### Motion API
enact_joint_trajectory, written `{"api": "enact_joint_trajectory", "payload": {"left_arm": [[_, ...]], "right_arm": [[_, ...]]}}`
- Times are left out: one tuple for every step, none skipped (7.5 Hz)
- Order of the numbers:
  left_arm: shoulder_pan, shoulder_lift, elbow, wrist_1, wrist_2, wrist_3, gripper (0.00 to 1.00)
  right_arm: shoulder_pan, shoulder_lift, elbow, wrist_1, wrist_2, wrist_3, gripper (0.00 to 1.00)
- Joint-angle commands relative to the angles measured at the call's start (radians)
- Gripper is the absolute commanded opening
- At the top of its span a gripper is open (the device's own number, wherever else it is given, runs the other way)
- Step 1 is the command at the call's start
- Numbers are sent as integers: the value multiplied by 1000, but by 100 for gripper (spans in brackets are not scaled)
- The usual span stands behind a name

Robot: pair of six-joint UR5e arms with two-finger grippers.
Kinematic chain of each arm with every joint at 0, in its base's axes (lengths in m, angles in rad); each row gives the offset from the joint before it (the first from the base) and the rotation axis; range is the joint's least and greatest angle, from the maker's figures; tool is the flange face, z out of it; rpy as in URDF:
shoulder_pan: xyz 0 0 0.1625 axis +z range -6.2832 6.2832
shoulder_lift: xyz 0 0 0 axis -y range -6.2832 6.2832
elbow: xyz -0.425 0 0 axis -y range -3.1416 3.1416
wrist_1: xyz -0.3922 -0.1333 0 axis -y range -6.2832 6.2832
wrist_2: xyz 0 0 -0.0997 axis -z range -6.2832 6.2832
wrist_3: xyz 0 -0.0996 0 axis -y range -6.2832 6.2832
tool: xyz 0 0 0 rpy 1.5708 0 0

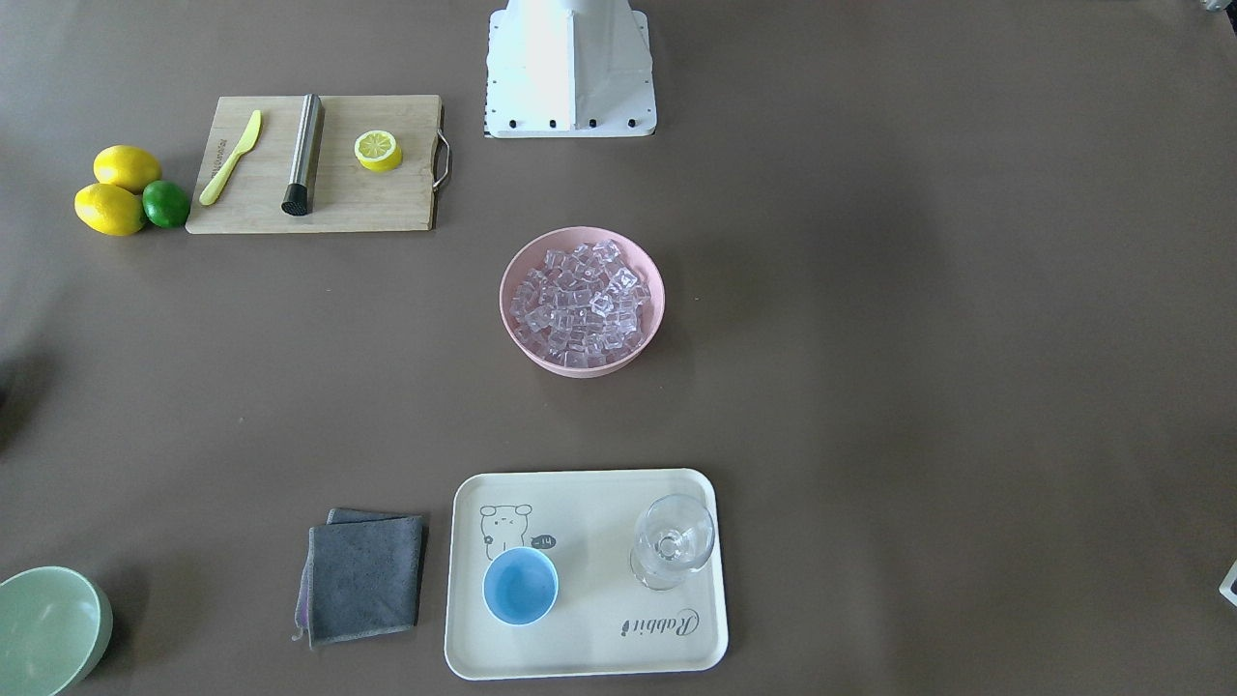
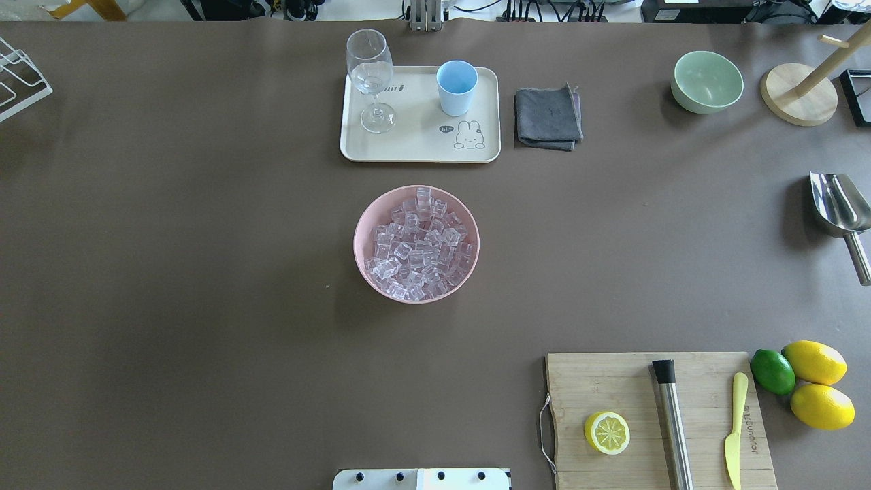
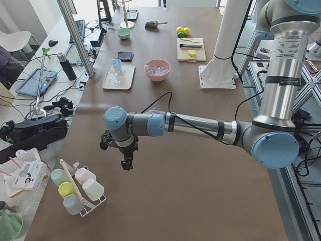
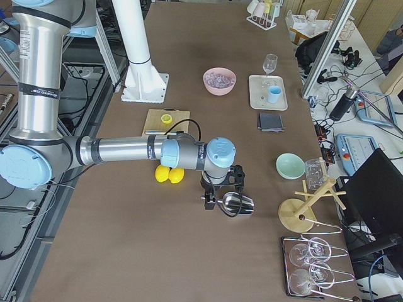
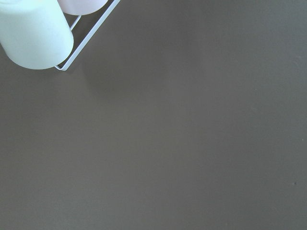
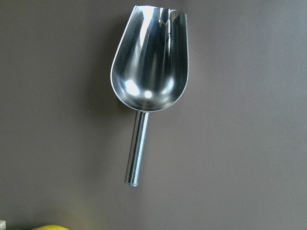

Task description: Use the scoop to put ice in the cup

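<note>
The ice fills a pink bowl at the table's middle. The light-blue cup stands upright on a cream tray, beside a clear stemmed glass. The silver scoop lies flat at the table's right edge, and its trough and handle fill the right wrist view. My right gripper hangs just above the scoop's handle end. My left gripper hangs over bare table far from these things. I cannot tell whether either gripper is open or shut.
A cutting board holds a lemon half, a steel cylinder and a yellow knife. Lemons and a lime lie beside it. A green bowl, a grey cloth and a wooden stand are at the far right. A cup rack stands near my left gripper.
</note>
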Motion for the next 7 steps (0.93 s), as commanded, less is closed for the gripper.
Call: {"api": "enact_joint_trajectory", "payload": {"left_arm": [[6,3,3,0,-1,0,99],[7,3,3,0,-1,0,99],[6,3,1,0,-1,-1,99],[7,3,0,0,-3,-1,99],[8,3,-3,0,-4,-1,99],[8,3,-2,0,-6,-1,99],[8,3,-6,0,-6,-1,99]], "right_arm": [[2,-4,2,1,-1,-2,100],[3,-1,-1,1,-4,-2,100],[3,-1,1,1,-4,-2,100],[3,-1,1,1,-4,-2,100],[3,0,1,7,-4,-2,100],[3,0,2,7,-4,0,100],[3,-3,1,6,-4,0,100]]}}
